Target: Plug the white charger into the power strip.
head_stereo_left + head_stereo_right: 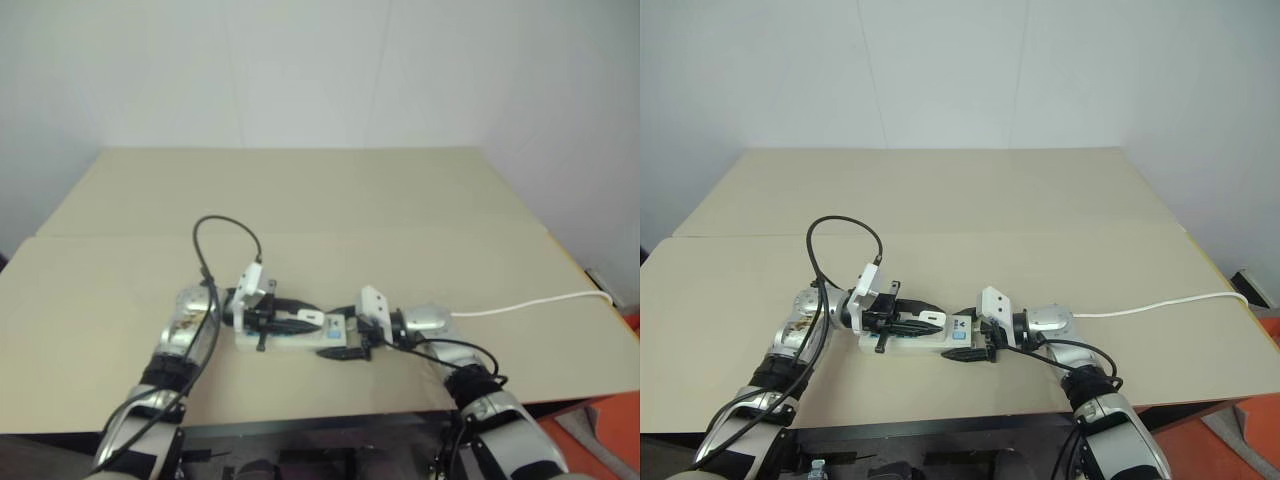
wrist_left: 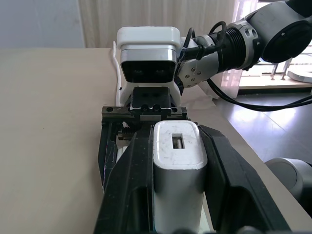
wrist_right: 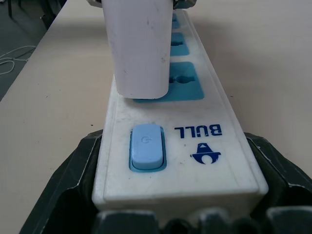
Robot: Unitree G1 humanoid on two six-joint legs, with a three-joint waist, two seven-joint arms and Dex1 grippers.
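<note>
The power strip (image 3: 204, 146) lies flat near the table's front edge, a white bar with blue sockets and a pale blue switch (image 3: 146, 145). My right gripper (image 1: 340, 352) is shut on its switch end, one black finger (image 3: 73, 185) on each side. My left gripper (image 1: 305, 322) points right over the strip and is shut on the white charger (image 2: 178, 156), which sits between its black fingers (image 2: 131, 180). In the right wrist view the charger (image 3: 139, 48) stands upright with its lower end against the blue socket (image 3: 187, 83) nearest the switch. Its prongs are hidden.
The strip's thin white cord (image 1: 530, 303) runs right across the tan table (image 1: 300, 200) to its right edge. A seam crosses the tabletop behind the arms. An orange surface (image 1: 610, 420) lies on the floor at the lower right.
</note>
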